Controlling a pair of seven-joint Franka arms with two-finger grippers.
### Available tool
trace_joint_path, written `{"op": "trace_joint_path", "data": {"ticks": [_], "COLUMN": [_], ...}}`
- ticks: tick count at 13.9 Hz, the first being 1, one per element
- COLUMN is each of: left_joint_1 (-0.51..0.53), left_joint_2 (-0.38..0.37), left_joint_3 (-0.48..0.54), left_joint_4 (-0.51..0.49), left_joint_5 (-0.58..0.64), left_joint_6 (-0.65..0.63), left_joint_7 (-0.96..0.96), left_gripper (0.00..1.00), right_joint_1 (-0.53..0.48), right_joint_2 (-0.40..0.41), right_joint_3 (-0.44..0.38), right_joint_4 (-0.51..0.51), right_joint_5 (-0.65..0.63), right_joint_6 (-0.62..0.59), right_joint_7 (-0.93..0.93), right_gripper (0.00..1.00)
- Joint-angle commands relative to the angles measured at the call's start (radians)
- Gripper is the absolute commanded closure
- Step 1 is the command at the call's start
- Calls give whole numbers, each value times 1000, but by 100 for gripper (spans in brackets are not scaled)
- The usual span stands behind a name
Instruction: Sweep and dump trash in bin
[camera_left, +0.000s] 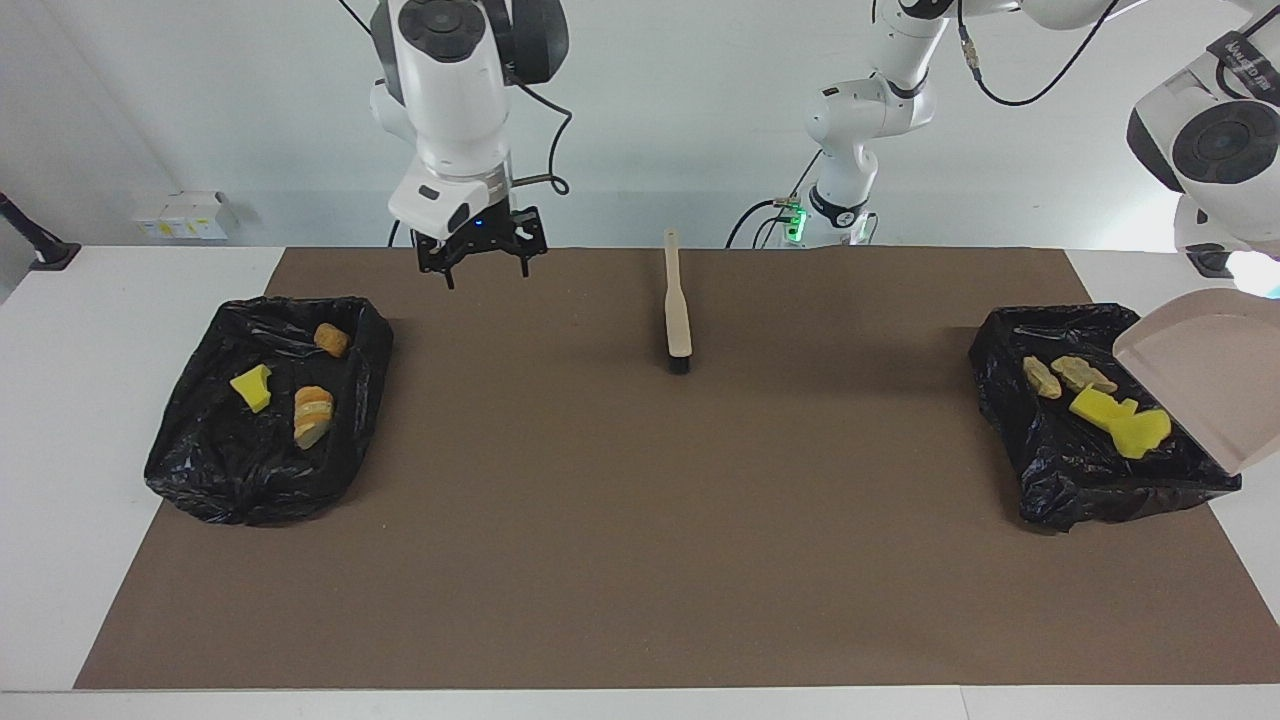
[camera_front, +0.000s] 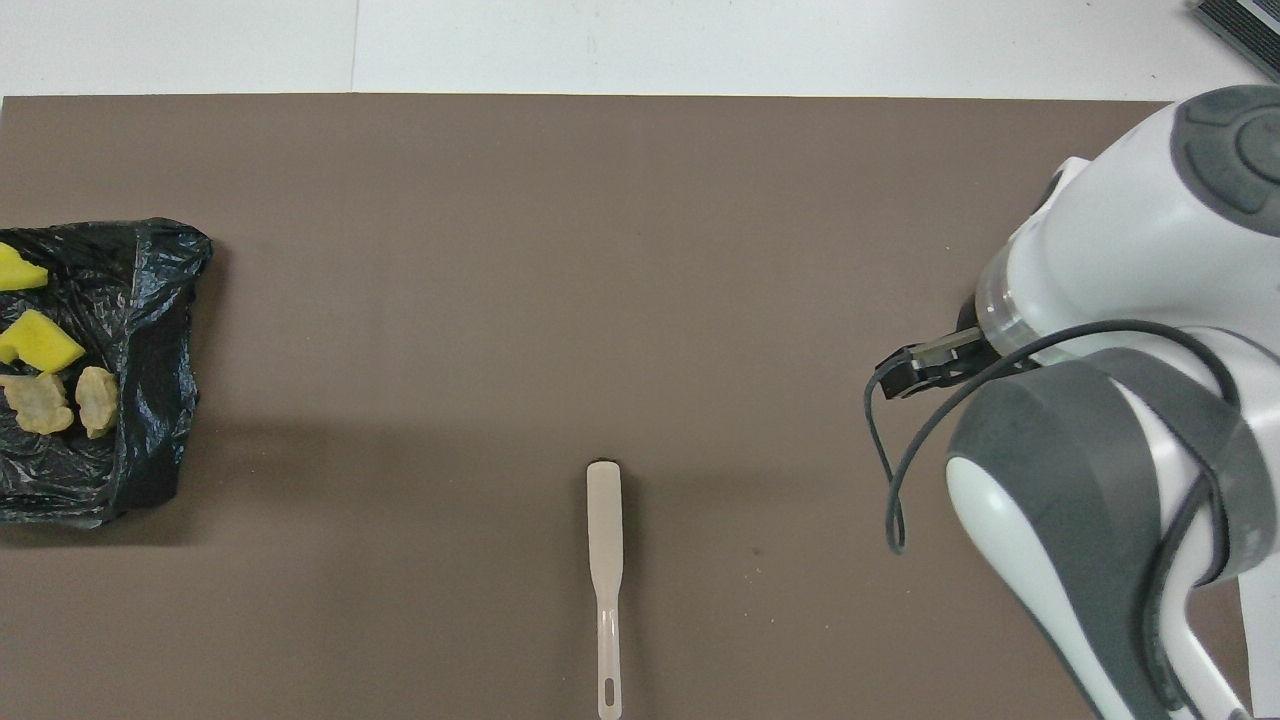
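The right hand (camera_left: 483, 262), fingers spread and holding nothing, hangs over the mat near the bin (camera_left: 270, 400) at its end of the tabletop (camera_left: 60, 400). The left hand is out of sight, partly open; the dustpan (camera_left: 1205, 375) tilts over the other bin (camera_left: 1090, 470), where trash (camera_left: 1120, 420) lies. A brush (camera_left: 678, 310) rests mid-mat.

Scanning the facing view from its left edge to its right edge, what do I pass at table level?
Bag-lined bin holding three scraps → brush lying on the brown mat → second bag-lined bin holding four scraps → tilted dustpan over that bin's outer edge.
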Motion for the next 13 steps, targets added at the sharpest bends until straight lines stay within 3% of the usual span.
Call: {"op": "trace_joint_path", "data": {"ticks": [1, 6, 9, 13], "left_joint_1": [-36, -36, -42, -123], "left_joint_2": [2, -9, -9, -38], "left_joint_3": [15, 18, 12, -5], "left_joint_4": [18, 28, 29, 18], "left_joint_5": [-8, -308, -486, -612], "left_joint_6": [-10, -15, -58, -173], "left_joint_7": [-39, -108, -278, -531], "left_gripper": [100, 100, 100, 100], "right_joint_1": [-43, -57, -57, -89], "right_joint_2": [-17, -11, -14, -25], "right_joint_3": [-23, -129, -160, -173], "right_joint_4": [30, 59, 76, 61], "right_joint_5": [-35, 17, 32, 78], "right_joint_6": [-16, -8, -13, -5], "right_joint_7": [-9, 23, -70, -65], "right_gripper": [0, 0, 0, 0]}}
